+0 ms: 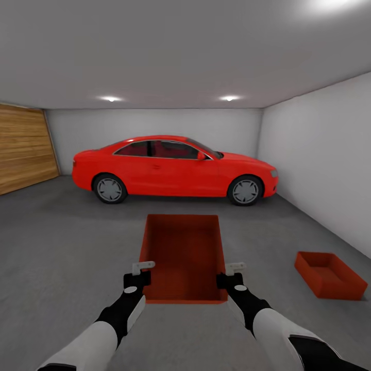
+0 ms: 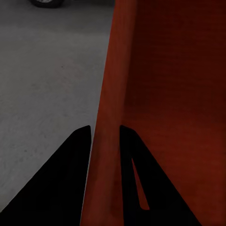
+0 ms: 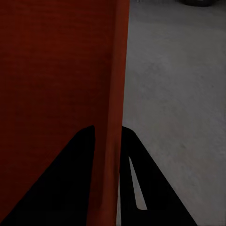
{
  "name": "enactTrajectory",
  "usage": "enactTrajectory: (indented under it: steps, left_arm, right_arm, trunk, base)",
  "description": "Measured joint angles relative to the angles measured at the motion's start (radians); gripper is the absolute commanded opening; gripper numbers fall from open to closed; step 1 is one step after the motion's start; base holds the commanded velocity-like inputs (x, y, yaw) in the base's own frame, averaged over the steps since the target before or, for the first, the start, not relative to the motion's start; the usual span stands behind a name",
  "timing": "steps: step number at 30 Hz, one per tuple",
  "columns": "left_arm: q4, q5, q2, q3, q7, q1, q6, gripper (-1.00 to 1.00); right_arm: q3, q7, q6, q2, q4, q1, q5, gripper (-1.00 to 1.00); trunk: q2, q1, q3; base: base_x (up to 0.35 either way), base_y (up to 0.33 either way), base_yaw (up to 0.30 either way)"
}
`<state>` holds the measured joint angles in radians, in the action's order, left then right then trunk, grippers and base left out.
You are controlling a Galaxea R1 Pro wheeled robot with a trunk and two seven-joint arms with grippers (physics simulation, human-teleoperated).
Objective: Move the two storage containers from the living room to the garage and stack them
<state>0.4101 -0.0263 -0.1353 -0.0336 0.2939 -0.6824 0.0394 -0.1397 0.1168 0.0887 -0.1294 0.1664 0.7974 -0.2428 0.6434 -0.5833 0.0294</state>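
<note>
A container [image 1: 185,255] is held up in front of the robot, over the garage floor [image 1: 62,247]. Its left wall is pinched by the left gripper [image 1: 138,275] and its right wall by the right gripper [image 1: 230,276]. In the left wrist view one finger [image 2: 61,179] sits outside the wall [image 2: 106,155] and one inside, both closed on it. The same is seen in the right wrist view, with the wall [image 3: 110,155] between the finger [image 3: 61,179] inside and its partner outside. The second container [image 1: 330,274] rests on the floor, off to the right, near the white wall [image 1: 324,165], well apart from the held one.

Risks, as judged from here:
- The grip is on thin flared walls near the near end only, so the far end could sag or the box could slip out if the arms drift apart or together.
- The floor box lies off to the right, not ahead. A base turn is needed, and uneven arm motion during it could twist the held box.
- Misalignment at the stack is likely: both boxes are alike, so the upper one may land on a rim and tip, or shove the lower one.
- The right arm could brush the wall during approach.

Around: a red car [image 1: 172,170] is parked across the far side, and a wood panel [image 1: 23,149] stands at far left. Nothing is seen standing between the robot and the floor box.
</note>
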Motion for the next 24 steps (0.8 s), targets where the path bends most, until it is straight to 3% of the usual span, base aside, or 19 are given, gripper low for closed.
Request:
enactTrajectory:
  steps: [24]
  left_arm:
    - [0.000,0.000,0.000,0.000,0.000,0.000,0.000,-1.00]
  right_arm:
    - [0.000,0.000,0.000,0.000,-0.001,0.000,0.000,-1.00]
  trunk:
    - [0.000,0.000,0.000]
  base:
    - [0.322,0.000,0.000]
